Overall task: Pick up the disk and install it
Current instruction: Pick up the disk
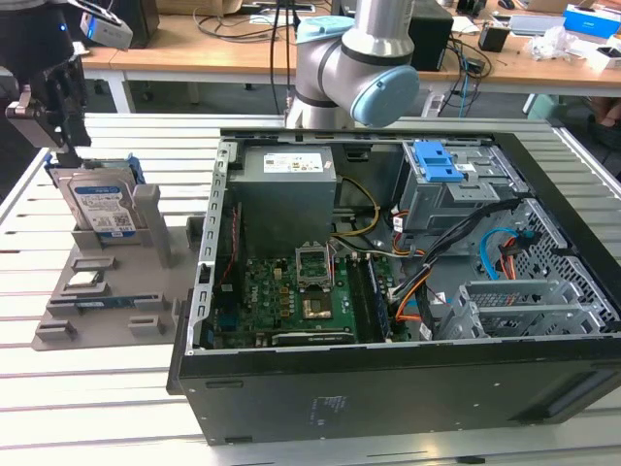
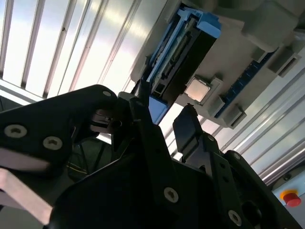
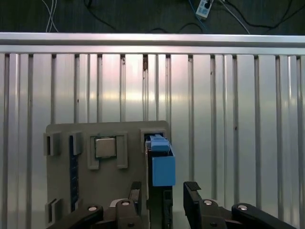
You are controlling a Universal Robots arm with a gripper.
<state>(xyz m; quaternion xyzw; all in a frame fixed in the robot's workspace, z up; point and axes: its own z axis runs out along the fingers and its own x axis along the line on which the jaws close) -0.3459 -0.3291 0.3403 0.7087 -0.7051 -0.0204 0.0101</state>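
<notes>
Pick-up step: the black end effector, opened wide and empty, hangs just above the silver-grey, blue-framed rectangular disk standing upright in a grey plastic holder on the slatted aluminium tabletop; grasping calls for centred closure.

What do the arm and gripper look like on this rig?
The arm is silver-grey tubing with pale blue joint caps. The gripper is matte black, with two linked fingers and silver screws.
</notes>
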